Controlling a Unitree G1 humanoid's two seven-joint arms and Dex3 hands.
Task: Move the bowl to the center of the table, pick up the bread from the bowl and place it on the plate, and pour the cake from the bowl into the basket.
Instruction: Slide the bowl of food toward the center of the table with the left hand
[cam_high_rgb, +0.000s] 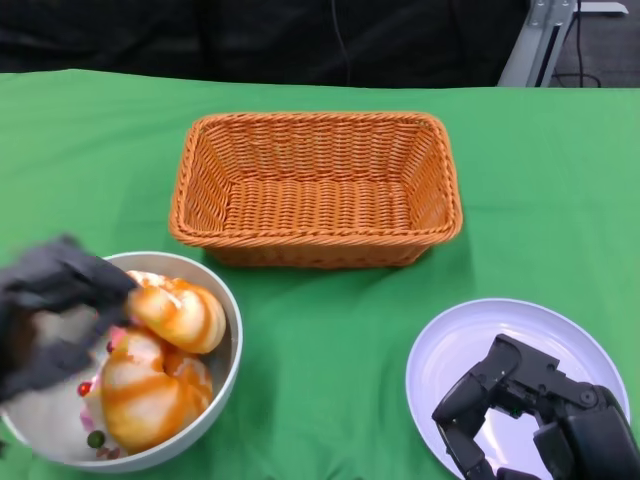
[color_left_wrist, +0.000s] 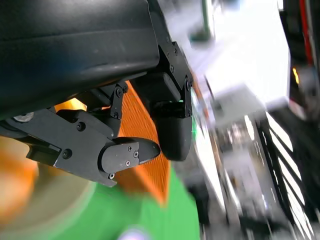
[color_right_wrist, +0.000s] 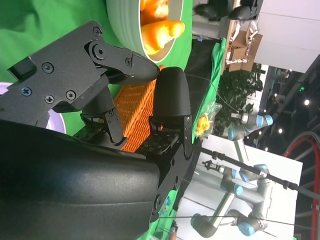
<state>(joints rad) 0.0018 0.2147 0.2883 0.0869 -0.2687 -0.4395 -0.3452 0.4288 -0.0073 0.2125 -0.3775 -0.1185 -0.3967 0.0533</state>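
Observation:
A grey-white bowl (cam_high_rgb: 232, 330) sits at the table's front left. It holds two glazed orange bread pieces (cam_high_rgb: 180, 312) and a white cake (cam_high_rgb: 92, 398) with coloured bits. My left hand (cam_high_rgb: 55, 310) is motion-blurred over the bowl's left rim, fingers reaching towards the bread. In the left wrist view the left hand (color_left_wrist: 125, 125) has nothing between its fingers. My right hand (cam_high_rgb: 530, 410) hovers over the white plate (cam_high_rgb: 470, 335) at the front right, fingers closed and empty. The right wrist view shows the right hand (color_right_wrist: 100, 100), the bowl (color_right_wrist: 120, 30) and the bread (color_right_wrist: 157, 32) beyond it.
An orange wicker basket (cam_high_rgb: 315, 119) stands empty at the centre back of the green cloth. Green table lies between bowl and plate. The basket (color_right_wrist: 137, 107) also shows past my right fingers, and blurred as the basket (color_left_wrist: 145, 160) in the left wrist view.

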